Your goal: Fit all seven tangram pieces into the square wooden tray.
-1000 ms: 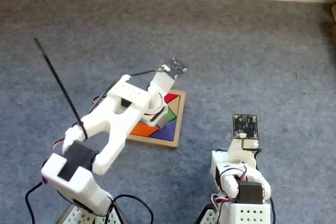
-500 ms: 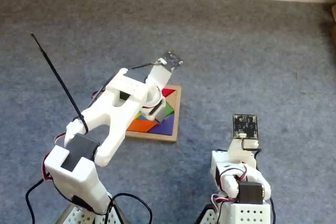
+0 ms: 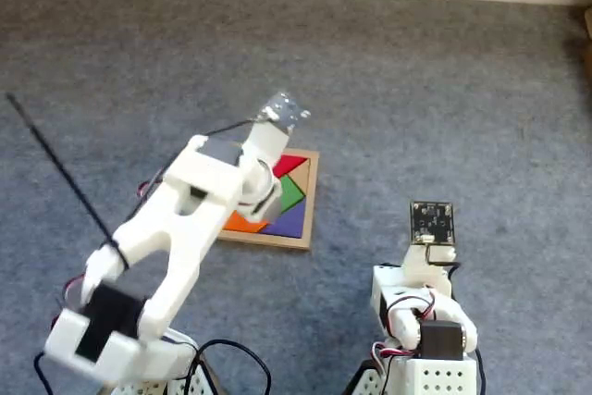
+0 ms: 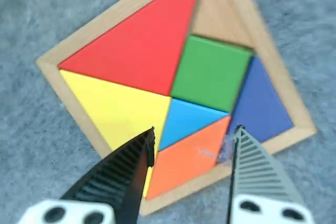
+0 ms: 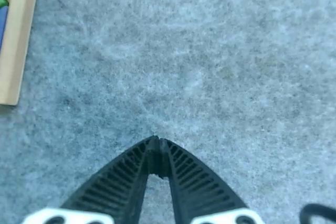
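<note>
The square wooden tray (image 4: 58, 80) lies on grey carpet and holds red (image 4: 142, 45), yellow (image 4: 123, 111), green (image 4: 212, 72), light blue (image 4: 191, 119), orange (image 4: 191, 156) and dark blue (image 4: 262, 106) pieces. A bare triangular gap (image 4: 220, 17) shows wood at one corner. My left gripper (image 4: 193, 132) hangs open above the orange piece, holding nothing. In the high view the left arm (image 3: 199, 215) covers part of the tray (image 3: 313, 196). My right gripper (image 5: 156, 141) is shut over bare carpet, beside the tray's edge (image 5: 18, 35).
Grey carpet (image 3: 444, 90) spreads wide on every side of the tray. The right arm (image 3: 425, 302) rests folded at the front right. A thin black cable (image 3: 55, 168) runs diagonally at the left. A pale wall strip lines the far edge.
The left arm has moved only slightly and still hangs over the tray. About as much of the pieces in the tray shows now as before. The right arm has kept still.
</note>
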Controlling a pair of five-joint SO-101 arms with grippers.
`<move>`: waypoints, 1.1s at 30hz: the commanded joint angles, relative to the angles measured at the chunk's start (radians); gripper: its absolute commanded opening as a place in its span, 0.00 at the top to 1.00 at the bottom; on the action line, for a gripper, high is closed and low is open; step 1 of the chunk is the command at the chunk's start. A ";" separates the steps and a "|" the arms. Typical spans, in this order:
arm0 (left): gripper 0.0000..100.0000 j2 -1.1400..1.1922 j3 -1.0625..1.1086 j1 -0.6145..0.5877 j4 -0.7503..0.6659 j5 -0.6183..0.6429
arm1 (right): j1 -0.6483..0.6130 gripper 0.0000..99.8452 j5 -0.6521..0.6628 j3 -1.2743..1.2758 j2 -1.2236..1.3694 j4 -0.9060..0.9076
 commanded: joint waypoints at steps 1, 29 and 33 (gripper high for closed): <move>0.77 -0.165 0.076 0.018 -0.061 0.009 | 0.005 1.00 -0.005 0.130 -0.022 0.005; 0.85 -1.135 0.713 -0.038 -0.489 0.069 | 0.035 1.00 -0.005 0.130 -0.025 0.005; 0.90 -1.271 0.754 -0.070 -0.488 0.069 | 0.036 1.00 -0.005 0.130 -0.027 0.005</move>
